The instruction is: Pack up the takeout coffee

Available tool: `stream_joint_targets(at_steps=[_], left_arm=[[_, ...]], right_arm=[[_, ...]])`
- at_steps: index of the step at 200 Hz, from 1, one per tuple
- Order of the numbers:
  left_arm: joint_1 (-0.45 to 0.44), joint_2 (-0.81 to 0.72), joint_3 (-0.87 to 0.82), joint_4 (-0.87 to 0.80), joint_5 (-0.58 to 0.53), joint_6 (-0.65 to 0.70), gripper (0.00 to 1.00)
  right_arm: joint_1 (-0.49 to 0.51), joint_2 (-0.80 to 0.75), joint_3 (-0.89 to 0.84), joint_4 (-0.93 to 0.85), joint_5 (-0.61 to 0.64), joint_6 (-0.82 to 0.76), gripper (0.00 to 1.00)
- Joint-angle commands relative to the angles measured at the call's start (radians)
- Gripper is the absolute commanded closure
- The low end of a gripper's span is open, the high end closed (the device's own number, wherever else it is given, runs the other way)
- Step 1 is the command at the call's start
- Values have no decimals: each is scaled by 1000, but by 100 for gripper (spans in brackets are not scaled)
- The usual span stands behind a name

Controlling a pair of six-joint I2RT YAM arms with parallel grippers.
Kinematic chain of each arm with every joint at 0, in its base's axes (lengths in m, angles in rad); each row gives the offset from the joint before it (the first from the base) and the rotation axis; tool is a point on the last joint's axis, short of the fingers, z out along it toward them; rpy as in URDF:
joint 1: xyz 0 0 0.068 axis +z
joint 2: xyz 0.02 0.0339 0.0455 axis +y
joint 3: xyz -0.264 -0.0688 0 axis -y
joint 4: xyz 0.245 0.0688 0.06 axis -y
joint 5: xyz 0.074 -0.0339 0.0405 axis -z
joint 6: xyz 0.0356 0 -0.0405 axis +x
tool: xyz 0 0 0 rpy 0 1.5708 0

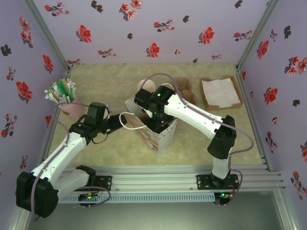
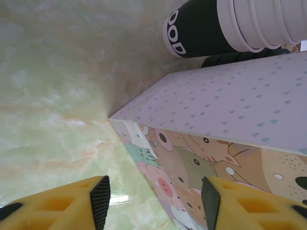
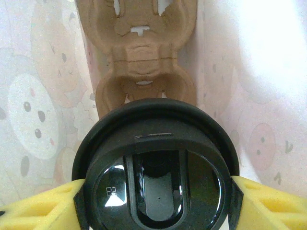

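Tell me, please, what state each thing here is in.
bag: standing, open at the top.
takeout coffee: lidded, upright, inside the bag.
right gripper: shut on the takeout coffee's lid.
left gripper: open, holding nothing.
cup carrier: inside the bag, below the cup.

Bright, even overhead light in the top view, faint soft arm shadows on the pale green marbled bench (image 1: 110, 81), cartoon-printed cardboard box (image 2: 192, 163) slightly soft close up, right wrist view blown white at upper right, small glints on the glossy black-lidded takeout coffee (image 3: 156, 182)
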Motion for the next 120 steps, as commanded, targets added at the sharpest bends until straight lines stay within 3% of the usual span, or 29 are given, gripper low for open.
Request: stream_joint_targets(at_steps=[1, 65, 120], left_arm=[[17, -31, -20, -40, -32, 25, 39], [45, -88, -18, -56, -44, 34, 1], [53, -88, -6, -65, -44, 42, 1]], right_arm=[[-6, -36, -12, 9, 4, 23, 32], [-6, -62, -54, 54, 13, 34, 32], [-5, -75, -84, 87, 22, 37, 32]])
